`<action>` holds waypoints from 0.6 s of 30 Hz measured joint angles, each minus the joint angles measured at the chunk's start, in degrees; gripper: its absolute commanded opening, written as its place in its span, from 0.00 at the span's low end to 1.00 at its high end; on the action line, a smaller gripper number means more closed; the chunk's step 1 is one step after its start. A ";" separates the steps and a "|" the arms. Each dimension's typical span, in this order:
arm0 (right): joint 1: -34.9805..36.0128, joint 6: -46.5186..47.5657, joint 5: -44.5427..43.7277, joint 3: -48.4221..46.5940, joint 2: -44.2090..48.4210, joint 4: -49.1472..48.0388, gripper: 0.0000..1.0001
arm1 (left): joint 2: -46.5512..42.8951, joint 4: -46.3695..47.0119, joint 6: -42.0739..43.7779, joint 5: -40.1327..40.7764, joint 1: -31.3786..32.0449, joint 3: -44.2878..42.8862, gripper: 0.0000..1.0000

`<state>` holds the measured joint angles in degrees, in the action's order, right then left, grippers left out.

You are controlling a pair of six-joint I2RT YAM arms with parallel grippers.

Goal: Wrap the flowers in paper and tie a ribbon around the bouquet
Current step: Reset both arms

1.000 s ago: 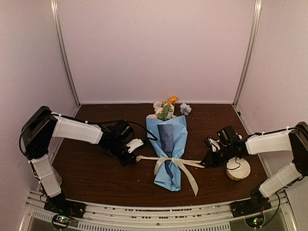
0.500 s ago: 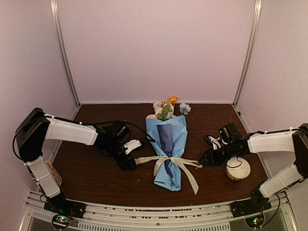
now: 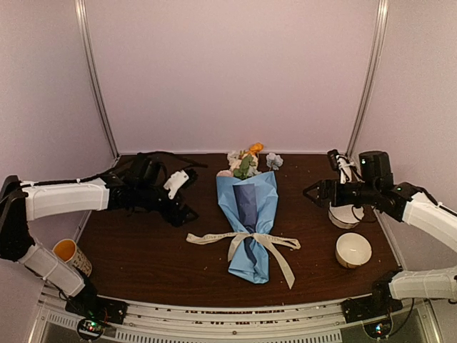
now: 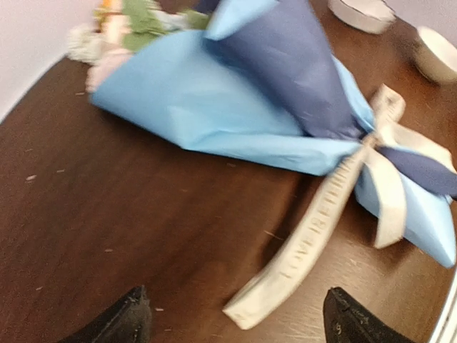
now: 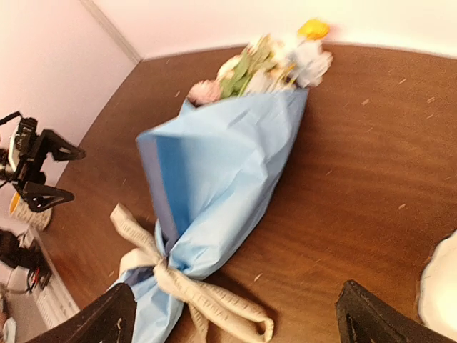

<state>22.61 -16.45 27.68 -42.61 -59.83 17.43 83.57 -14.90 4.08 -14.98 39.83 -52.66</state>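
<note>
Both tools have let go of the ribbon ends and drawn back from the bouquet since the earlier frame; the ribbon tails now lie slack.

- Left tool [image 4: 235, 321]: jaws spread wide, nothing between them; raised off the worktop [image 3: 143, 264] at 9 o'clock of the bouquet, well apart from it.
- Right tool [image 5: 239, 318]: jaws spread wide, holding nothing; lifted at 3 o'clock of the bouquet, well apart from it.
- Bouquet [image 3: 248, 221]: lying flat at mid-worktop, wide end toward 12 o'clock, narrow tail toward 6 o'clock.
- Paper [image 3: 260, 196]: blue, wrapped as a cone, with a darker fold down its middle.
- Flowers [image 3: 246, 163]: pink, white, orange and pale blue blooms poking from the cone's 12 o'clock end.
- Ribbon [image 3: 211, 236]: cream with dark lettering, knotted around the cone's narrow part; one tail runs toward 9 o'clock, another toward 3 o'clock, a longer one toward 5 o'clock, all resting on the worktop.
- Bowls: one [image 3: 353, 250] at 4 o'clock of the bouquet, another [image 3: 344, 216] under the right tool.
- Cup [image 3: 71, 256]: at the worktop's 8 o'clock edge, orange inside.
</note>
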 measured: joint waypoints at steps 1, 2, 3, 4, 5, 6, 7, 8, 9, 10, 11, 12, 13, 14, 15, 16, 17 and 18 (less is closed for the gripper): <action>-1.46 0.17 -1.46 -0.09 1.73 -0.87 1.00 | -0.87 0.98 -1.33 1.40 -2.01 -0.07 0.90; -2.91 0.28 -3.02 -0.11 2.99 -1.66 1.00 | -1.66 2.01 -2.58 3.23 -4.00 -0.07 0.91; -4.85 0.42 -4.76 -0.11 4.13 -2.67 1.00 | -2.36 2.82 -3.54 5.14 -6.01 -0.09 0.92; -6.58 0.44 -5.97 -0.11 4.81 -3.37 1.00 | -2.86 3.37 -4.52 6.78 -7.80 -0.11 0.92; -8.83 0.31 -7.28 -0.07 5.33 -4.46 1.00 | -3.45 3.96 -5.57 9.20 -9.92 -0.11 0.93; -10.86 0.07 -8.15 0.15 5.66 -5.57 1.00 | -3.93 4.42 -6.40 11.50 -11.78 -0.11 0.93; -13.40 -0.35 -8.74 0.81 6.01 -7.43 1.00 | -4.33 4.66 -7.17 13.05 -13.53 -0.11 0.94; -15.02 -0.57 -9.14 1.38 6.19 -8.46 1.00 | -4.70 4.72 -7.69 14.84 -15.08 -0.09 0.96; -17.25 -1.07 -9.42 2.32 6.32 -10.05 1.00 | -5.20 4.83 -8.17 16.52 -16.79 0.02 0.97; -19.19 -1.68 -9.55 3.30 6.32 -11.26 1.00 | -5.75 5.03 -8.48 17.73 -18.08 0.31 0.98; -20.50 -2.05 -9.64 3.98 6.29 -11.85 1.00 | -6.78 5.70 -8.92 19.96 -19.69 1.11 0.98; -21.92 -2.43 -9.88 4.68 6.23 -12.26 1.00 | -7.87 6.23 -9.18 21.57 -20.81 2.03 0.98; -22.73 -2.78 -10.16 5.11 6.23 -12.50 1.00 | -8.92 6.88 -9.35 23.30 -21.73 3.08 0.98; -23.15 -2.93 -10.43 5.49 6.21 -12.81 1.00 | -10.23 8.22 -9.51 25.57 -22.67 4.66 0.98; -23.41 -3.10 -10.82 5.84 6.14 -13.05 1.00 | -11.61 9.57 -9.66 28.02 -23.47 6.56 0.98; -23.67 -3.28 -11.15 6.16 6.01 -13.35 1.00 | -12.50 10.67 -9.77 29.57 -24.02 8.04 0.98; -23.69 -3.37 -11.32 6.38 5.77 -13.42 1.00 | -13.40 12.44 -9.81 31.50 -24.65 9.99 0.98; -23.71 -3.41 -11.45 6.51 5.44 -13.49 1.00 | -13.90 13.51 -9.77 32.70 -25.05 11.32 0.98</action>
<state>-1.10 -19.86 16.23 -36.10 -54.39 3.95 69.67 -1.39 -5.69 17.72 14.79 -41.34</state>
